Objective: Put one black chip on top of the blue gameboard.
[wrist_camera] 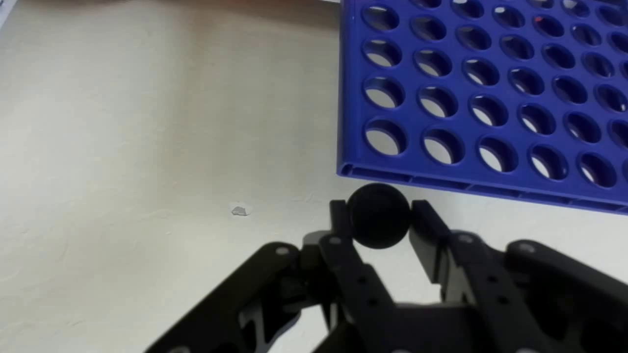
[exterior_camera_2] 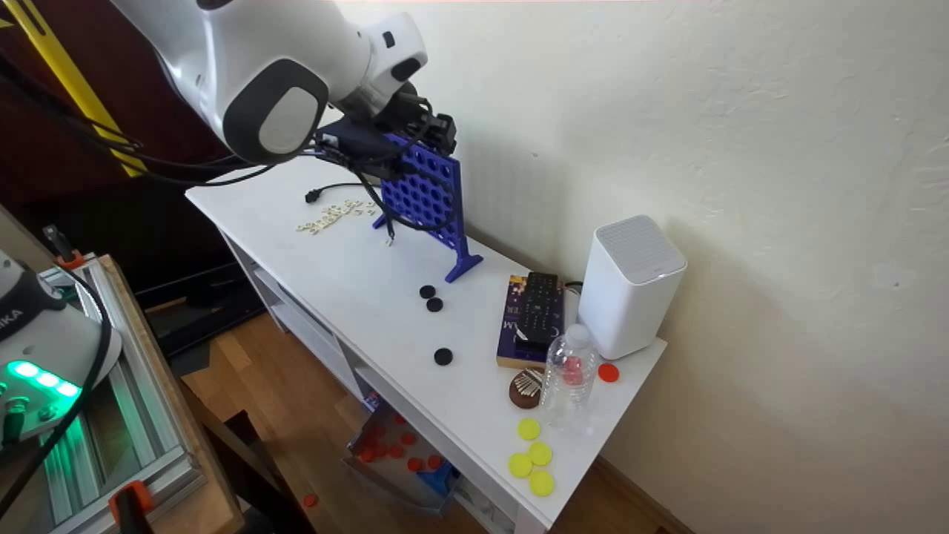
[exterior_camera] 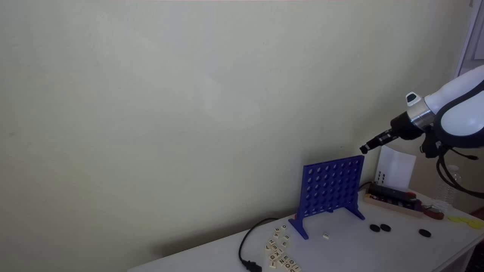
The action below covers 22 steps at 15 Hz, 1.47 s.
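The blue gameboard point(exterior_camera: 329, 182) stands upright on the white table near the wall, its slotted top edge facing the gripper in the wrist view. A round black chip point(wrist_camera: 378, 215) is pinched between the two fingertips, seen flat-on. My gripper point(exterior_camera: 364, 149) is shut on this chip, just above the board's top corner nearest the arm. In the wrist view a narrow gap shows between chip and slotted edge; whether the chip lines up with a slot I cannot tell. Lying flat on the table are a black chip point(exterior_camera_2: 443, 357) and two more black chips point(exterior_camera_2: 434, 304) side by side.
Behind the board rises a plain wall point(exterior_camera: 189, 132). Letter tiles point(exterior_camera_2: 330, 215) and a black cable point(exterior_camera: 244, 241) lie by its far foot. Toward the near end stand a white device point(exterior_camera_2: 630, 297), a remote point(exterior_camera_2: 540, 304) on a box, a clear bottle point(exterior_camera_2: 569, 378) and yellow chips point(exterior_camera_2: 540, 453).
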Tool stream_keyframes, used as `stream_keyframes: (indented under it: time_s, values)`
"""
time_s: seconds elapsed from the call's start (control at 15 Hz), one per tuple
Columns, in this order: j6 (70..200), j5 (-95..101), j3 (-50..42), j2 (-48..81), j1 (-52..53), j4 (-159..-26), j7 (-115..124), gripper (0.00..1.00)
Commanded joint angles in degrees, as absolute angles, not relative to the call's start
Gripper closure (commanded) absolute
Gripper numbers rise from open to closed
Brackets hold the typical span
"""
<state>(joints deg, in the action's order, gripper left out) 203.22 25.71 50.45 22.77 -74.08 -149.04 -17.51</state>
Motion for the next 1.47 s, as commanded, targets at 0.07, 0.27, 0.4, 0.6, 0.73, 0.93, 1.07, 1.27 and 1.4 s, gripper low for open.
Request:
stream_keyframes:
  time_s: [0.07, 0.27, 0.4, 0.6, 0.73, 0.93, 1.07, 1.27, 1.4]
  values:
    - [200.65, 22.91, 49.93, 21.83, -71.43, -147.88, -16.85, 0.88]
    - [199.84, 21.67, 49.3, 21.85, -70.01, -147.52, -17.01, 0.88]
    - [199.89, 20.68, 48.92, 21.63, -69.1, -147.34, -17.06, 0.88]
    - [199.89, 19.21, 48.3, 21.39, -67.85, -147.17, -17.25, 0.88]
    - [199.95, 18.25, 47.62, 21.28, -66.88, -146.92, -17.36, 0.88]
    - [199.74, 16.81, 46.62, 21.09, -65.49, -146.65, -17.53, 0.88]
    - [199.61, 16.1, 45.92, 21.08, -64.52, -146.42, -17.59, 0.88]
    - [199.32, 15.19, 44.91, 21.03, -63.16, -146.02, -17.64, 0.88]
    - [199.14, 14.8, 44.34, 21.1, -62.39, -145.86, -17.65, 0.88]
